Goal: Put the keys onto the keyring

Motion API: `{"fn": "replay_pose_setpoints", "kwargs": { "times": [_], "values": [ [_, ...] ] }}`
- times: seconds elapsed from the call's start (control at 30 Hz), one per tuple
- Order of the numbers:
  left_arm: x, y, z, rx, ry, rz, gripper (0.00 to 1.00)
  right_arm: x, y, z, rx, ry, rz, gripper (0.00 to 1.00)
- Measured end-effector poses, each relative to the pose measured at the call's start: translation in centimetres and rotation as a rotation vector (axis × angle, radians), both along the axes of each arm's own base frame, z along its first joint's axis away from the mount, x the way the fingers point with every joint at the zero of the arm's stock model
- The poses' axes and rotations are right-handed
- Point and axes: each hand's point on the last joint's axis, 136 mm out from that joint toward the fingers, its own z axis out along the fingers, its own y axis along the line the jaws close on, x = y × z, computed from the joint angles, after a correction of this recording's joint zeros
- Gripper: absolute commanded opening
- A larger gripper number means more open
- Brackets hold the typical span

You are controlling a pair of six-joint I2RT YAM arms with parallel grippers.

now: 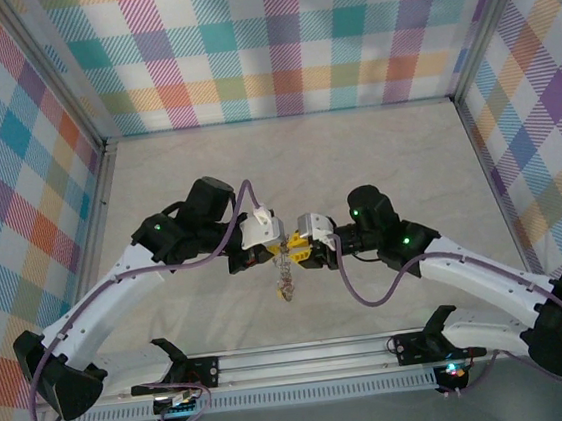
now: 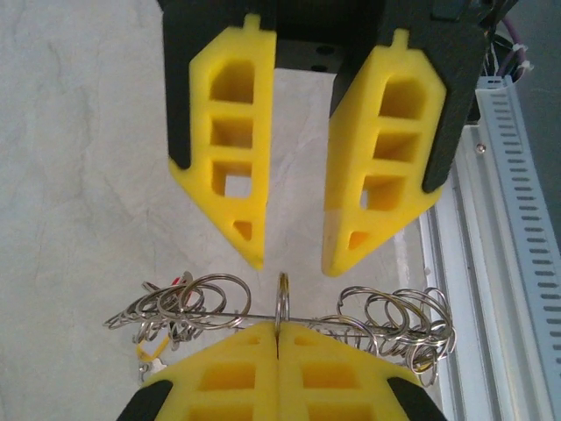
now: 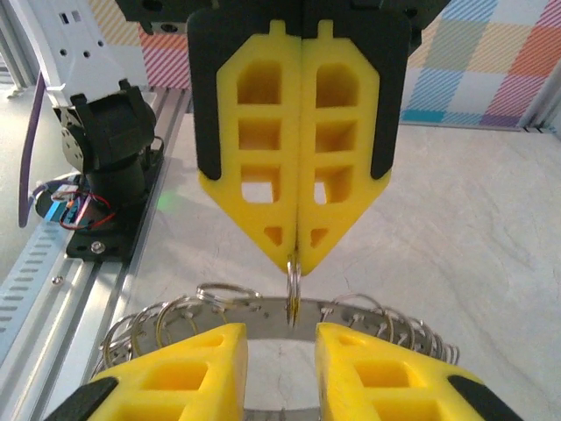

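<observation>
My left gripper (image 2: 279, 330) is shut, pinching a small silvery split ring (image 2: 282, 300) that stands upright on the keyring (image 2: 254, 314). The keyring is a thin grey hoop, seen edge-on, fringed with several small rings and bits of red and yellow tag (image 2: 154, 351). In the right wrist view the left gripper (image 3: 296, 260) points down with the split ring (image 3: 294, 282) at its tips, over the keyring's band (image 3: 259, 310). My right gripper (image 3: 281, 340) is open, one finger on each side of that spot, not touching the band. From above, the keyring (image 1: 285, 276) hangs between both grippers.
The pale table (image 1: 287, 170) lies below, fenced by checked walls. An aluminium rail (image 1: 306, 355) runs along the near edge, close beside the keyring in the left wrist view. The left arm's black base (image 3: 105, 158) stands at the left.
</observation>
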Motion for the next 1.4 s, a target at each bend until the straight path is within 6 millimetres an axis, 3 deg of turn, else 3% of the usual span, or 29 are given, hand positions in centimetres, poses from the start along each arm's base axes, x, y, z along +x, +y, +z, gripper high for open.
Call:
{"fn": "replay_pose_setpoints", "kwargs": {
  "times": [0.17,0.27,0.4,0.5,0.7,0.8,1.03,1.4],
  "values": [
    [-0.4,-0.3,0.1,-0.009,0.028,-0.020,0.00,0.2,0.7,0.1,0.022,0.027,0.013,0.19],
    [-0.5,-0.4,0.1,-0.014,0.033,-0.026,0.00,0.1,0.9,0.1,0.027,0.045,0.023,0.00],
    [-0.4,-0.3,0.4,-0.014,0.031,-0.024,0.02,0.0,0.9,0.3,0.036,0.050,0.027,0.00],
    [-0.4,-0.3,0.7,-0.025,0.021,-0.027,0.22,-0.1,0.8,0.5,0.061,0.044,0.023,0.00],
    [-1.0,1.4,2.2,-0.142,-0.030,0.030,0.31,-0.6,0.7,0.6,0.153,0.066,0.018,0.00],
    [-1.4,1.9,3.0,-0.210,-0.053,0.059,0.31,-0.9,0.7,1.1,0.199,0.072,0.036,0.00],
    [-1.5,1.0,3.8,-0.279,-0.035,0.036,0.31,-1.1,1.1,3.0,0.332,0.081,0.068,0.00],
    [-1.6,0.4,3.7,-0.324,-0.024,0.011,0.27,-0.9,1.5,3.2,0.381,0.122,0.077,0.00]
  ]
}}
